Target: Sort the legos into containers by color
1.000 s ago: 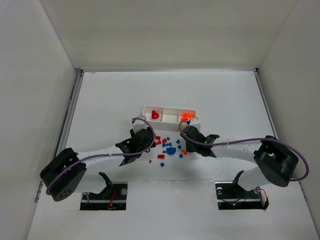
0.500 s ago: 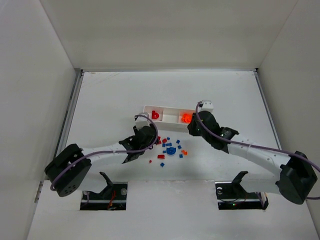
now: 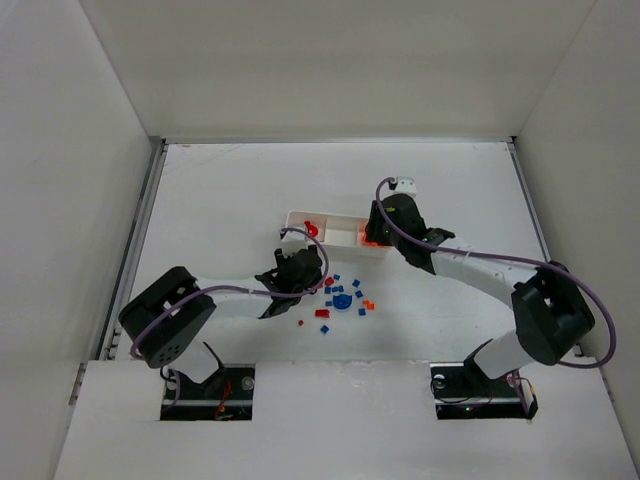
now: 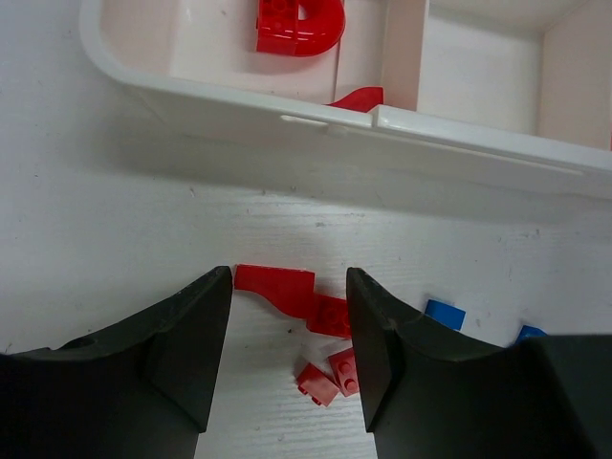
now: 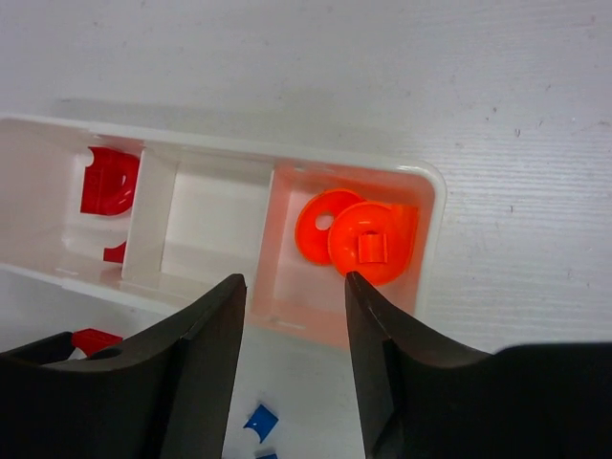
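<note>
The containers are three compartments of one white tray [image 3: 345, 226] [image 4: 449, 143] [image 5: 426, 196]. A red rounded lego [image 4: 298, 21] [image 5: 107, 180] lies in its left compartment. Orange round legos [image 5: 359, 239] with a small orange brick on top lie in the right one. My right gripper [image 5: 294, 285] [image 3: 375, 235] hovers open at that compartment's near wall, nothing between its fingers. My left gripper [image 4: 289, 287] [image 3: 305, 272] stands open on the table just before the tray, its fingers either side of a curved red lego [image 4: 277, 287] and a red brick [image 4: 330, 316]. Two small red bricks [image 4: 330, 378] lie further back between the fingers.
Loose blue, red and orange legos [image 3: 340, 295] lie scattered on the table between the two arms, below the tray. Blue pieces [image 4: 444, 313] [image 5: 258, 419] lie close to both grippers. The middle compartment [image 5: 215, 225] holds nothing. White walls enclose the table.
My right gripper has swung from the pile up to the tray's right compartment and has opened. My left gripper has edged right and forward toward the red pieces.
</note>
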Controlling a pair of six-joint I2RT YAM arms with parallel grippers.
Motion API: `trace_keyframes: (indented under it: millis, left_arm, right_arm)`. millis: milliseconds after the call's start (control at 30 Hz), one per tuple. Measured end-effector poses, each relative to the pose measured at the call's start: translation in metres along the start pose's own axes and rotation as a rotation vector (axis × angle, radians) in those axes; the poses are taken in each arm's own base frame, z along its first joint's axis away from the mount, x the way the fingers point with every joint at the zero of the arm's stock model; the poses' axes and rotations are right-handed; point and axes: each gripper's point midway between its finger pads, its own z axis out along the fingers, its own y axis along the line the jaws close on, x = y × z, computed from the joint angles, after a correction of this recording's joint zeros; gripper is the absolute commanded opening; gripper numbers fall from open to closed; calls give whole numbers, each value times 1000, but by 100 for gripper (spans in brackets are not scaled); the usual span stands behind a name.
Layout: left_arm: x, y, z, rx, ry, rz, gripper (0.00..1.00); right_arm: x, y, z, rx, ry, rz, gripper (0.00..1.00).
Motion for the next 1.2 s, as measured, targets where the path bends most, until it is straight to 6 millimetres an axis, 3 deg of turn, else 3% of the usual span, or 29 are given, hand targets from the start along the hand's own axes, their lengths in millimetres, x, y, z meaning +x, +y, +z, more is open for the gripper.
trace_keyframes:
  millis: [233,433,533,667,833,933,1067,1200]
  left_arm:
    - [-2,0,4,-11,-10,23,49]
    - [0,3,10,-33,-9,49,47]
    - [-1,2,16,-44,-19,58,40]
    - [-3,1,19,-46,-29,56,21]
    - [0,2,16,-48,-13,70,16]
    - [-6,-1,8,-34,-18,74,18]
    - [-25,-9,-5,1,-56,49,37]
    - [-31,-9,-13,6,-57,35,47]
  right_arm:
    - [-9,8,-9,-38,-41,9,52]
    - [11,11,-23,-72,-30,4,52]
    - [16,9,-31,-83,-33,12,52]
    - [16,6,-42,-95,-50,34,52]
    - [17,1,-53,-109,-71,55,58]
    - [25,-6,-56,-104,-63,56,59]
    - [39,-9,-56,-101,-38,51,60]
    - [54,-5,-59,-117,-10,31,60]
